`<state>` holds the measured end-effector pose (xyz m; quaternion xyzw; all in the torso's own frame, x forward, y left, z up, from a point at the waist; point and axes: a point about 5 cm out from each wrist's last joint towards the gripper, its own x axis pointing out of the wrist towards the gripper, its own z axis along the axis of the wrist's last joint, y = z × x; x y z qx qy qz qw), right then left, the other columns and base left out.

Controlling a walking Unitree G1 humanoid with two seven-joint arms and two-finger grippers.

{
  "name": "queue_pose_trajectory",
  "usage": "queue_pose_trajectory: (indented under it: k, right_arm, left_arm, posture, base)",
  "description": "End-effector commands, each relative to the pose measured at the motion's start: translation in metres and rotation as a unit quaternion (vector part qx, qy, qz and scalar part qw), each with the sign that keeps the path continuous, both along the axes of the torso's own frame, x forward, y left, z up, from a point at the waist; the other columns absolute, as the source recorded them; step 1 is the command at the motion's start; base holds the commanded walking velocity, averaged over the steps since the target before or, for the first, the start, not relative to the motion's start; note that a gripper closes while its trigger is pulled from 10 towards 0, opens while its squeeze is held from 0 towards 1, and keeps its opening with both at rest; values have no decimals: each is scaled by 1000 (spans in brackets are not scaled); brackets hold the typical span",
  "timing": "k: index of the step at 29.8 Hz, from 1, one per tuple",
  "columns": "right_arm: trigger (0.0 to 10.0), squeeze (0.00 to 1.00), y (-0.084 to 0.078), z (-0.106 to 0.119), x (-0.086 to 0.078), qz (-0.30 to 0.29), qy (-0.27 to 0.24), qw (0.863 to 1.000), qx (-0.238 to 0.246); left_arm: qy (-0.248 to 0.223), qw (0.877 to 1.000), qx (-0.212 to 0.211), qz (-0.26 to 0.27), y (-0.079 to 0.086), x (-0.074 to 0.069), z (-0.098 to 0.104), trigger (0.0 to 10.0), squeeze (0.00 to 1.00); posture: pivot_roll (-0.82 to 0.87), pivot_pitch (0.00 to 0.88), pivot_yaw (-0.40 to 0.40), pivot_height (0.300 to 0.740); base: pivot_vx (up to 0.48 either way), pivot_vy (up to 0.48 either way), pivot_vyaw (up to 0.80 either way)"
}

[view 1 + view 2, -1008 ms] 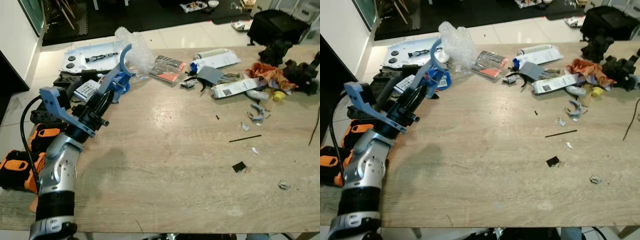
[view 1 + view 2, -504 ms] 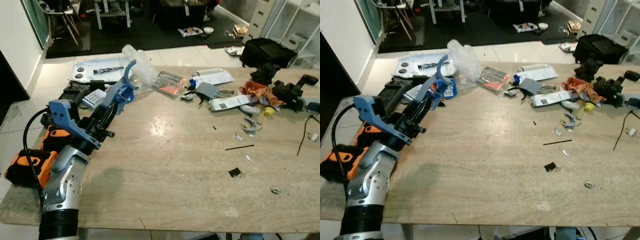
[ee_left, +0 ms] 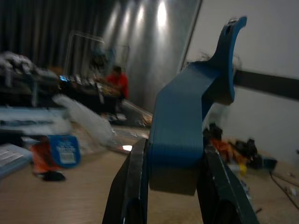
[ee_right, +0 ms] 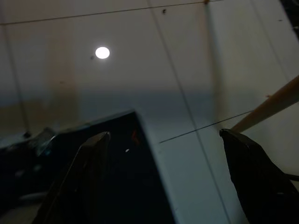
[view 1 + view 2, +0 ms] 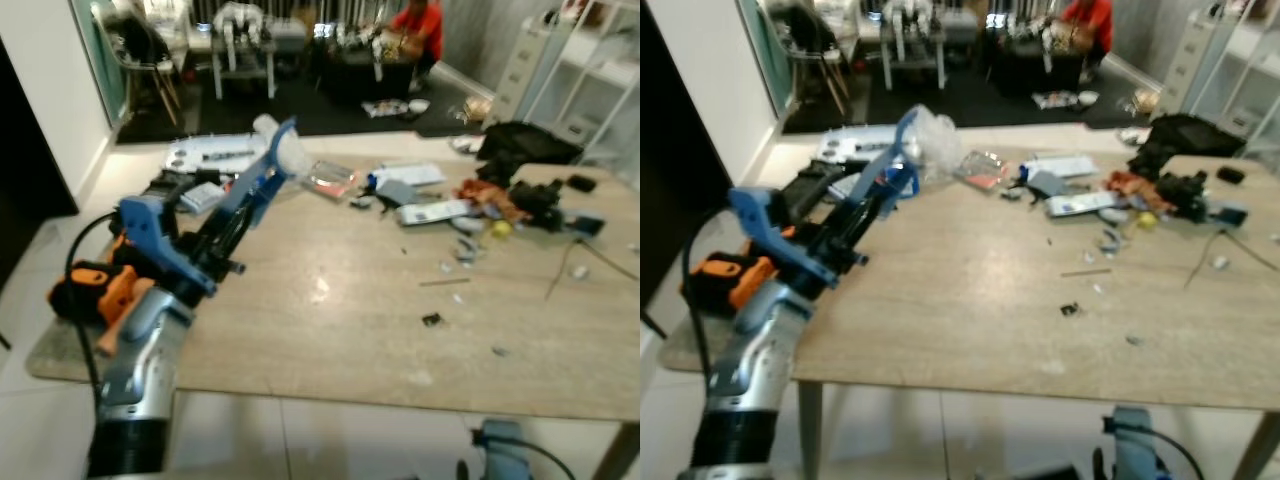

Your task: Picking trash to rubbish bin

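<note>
Your left gripper [image 3: 170, 186] clamps the blue plastic piece [image 3: 187, 116] at frame left above the table [image 5: 330, 340], your right gripper [image 4: 163, 154] hangs spread over floor, so next find the bin.

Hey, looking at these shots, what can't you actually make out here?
- Rubbish bin: none identifiable.
- Small scraps on the table: blurred in the eye views, too small to name.
- Blue plastic piece in the left gripper: its lower end is hidden between the fingers in the left wrist view.
- Right gripper: jaws apart over floor tiles; the dark object beneath is too dim to identify.
</note>
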<state>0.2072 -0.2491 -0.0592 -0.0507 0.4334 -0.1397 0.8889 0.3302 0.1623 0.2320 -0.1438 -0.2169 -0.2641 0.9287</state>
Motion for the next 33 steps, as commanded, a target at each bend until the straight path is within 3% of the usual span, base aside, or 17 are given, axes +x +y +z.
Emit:
queue_pose_trajectory:
  k: [1,11,16,18,19,21,22,23,24,25,26,30,33]
  right_arm:
    - [10000,0,0,-2,-3,1,6,1000,-1]
    - [10000,0,1,-3,-5,2,9,1000,1]
    - [10000,0,3,-4,-6,0,12,1000,4]
    - [10000,0,4,-5,-6,-1,13,1000,5]
    - [10000,0,4,-5,-6,-1,13,1000,5]
    - [10000,0,5,-7,-9,-1,17,1000,6]
    - [10000,0,5,-7,-9,-1,17,1000,6]
    - [10000,0,5,-9,-13,-2,23,1000,5]
    - [10000,0,4,-10,-15,-2,26,1000,5]
    - [10000,0,4,-10,-15,-2,26,1000,5]
    - [10000,0,4,-10,-17,-3,29,1000,5]
    - [10000,0,2,-13,-22,-8,36,999,5]
    - [10000,0,3,-16,-27,-9,43,999,5]
  left_arm:
    - [-6,1000,6,7,4,-1,1,10000,0]
    - [0,1000,11,-21,7,-7,-5,10000,0]
    - [32,993,64,-98,7,-20,-32,10000,0]
    - [71,980,126,-134,12,-29,-60,10000,0]
    - [71,980,126,-134,12,-29,-60,10000,0]
    - [132,956,188,-180,23,-45,-98,10000,0]
    - [132,956,188,-180,23,-45,-98,10000,0]
    - [190,927,221,-236,34,-68,-131,10000,0]
    - [214,913,231,-258,38,-79,-145,10000,0]
    - [214,913,231,-258,38,-79,-145,10000,0]
    - [238,904,229,-273,43,-87,-155,10000,0]
    - [325,884,219,-254,59,-102,-190,10000,0]
    - [418,866,213,-173,77,-111,-226,10000,0]
  posture:
    - [-119,63,5,740]
    - [-118,54,11,740]
    - [-118,52,18,740]
    - [-118,52,26,740]
    - [-118,52,26,740]
    - [-117,52,28,740]
    - [-117,52,28,740]
    - [-117,53,29,740]
    - [-118,54,31,740]
    - [-118,54,31,740]
    - [-117,54,33,740]
    - [-119,58,38,740]
    - [-124,61,40,740]
  base:
    - [-319,0,0]
    - [-315,0,0]
    - [0,0,0]
    - [0,0,0]
    - [0,0,0]
    - [0,0,0]
    - [0,0,0]
    - [0,0,0]
    - [0,0,0]
    - [0,0,0]
    - [0,0,0]
    - [0,0,0]
    - [0,0,0]
